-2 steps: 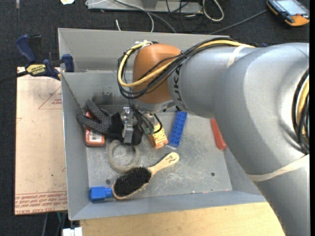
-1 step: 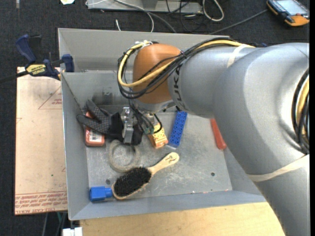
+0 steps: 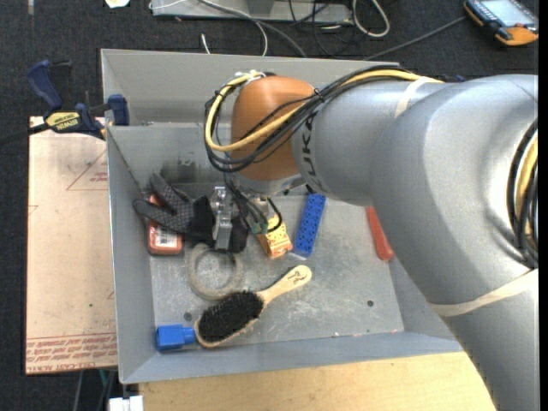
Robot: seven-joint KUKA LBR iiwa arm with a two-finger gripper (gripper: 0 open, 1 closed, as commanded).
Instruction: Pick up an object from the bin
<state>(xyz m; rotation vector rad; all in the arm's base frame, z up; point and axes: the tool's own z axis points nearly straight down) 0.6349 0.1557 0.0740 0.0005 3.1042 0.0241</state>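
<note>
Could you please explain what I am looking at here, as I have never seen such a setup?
One camera looks down into a grey metal bin from above, slightly from the side. The large grey shape entering from the right is a robot arm, meant to pick one thing out of the bin. Below its orange cover sits its pincer, lowered at the bin's left middle, next to a black glove-like cloth and a clear tape ring. Elsewhere in the bin lie a wooden hairbrush, a long blue studded brick, a small blue block, a small yellow box and an orange stick. Whether the pincer holds anything cannot be made out.
</note>
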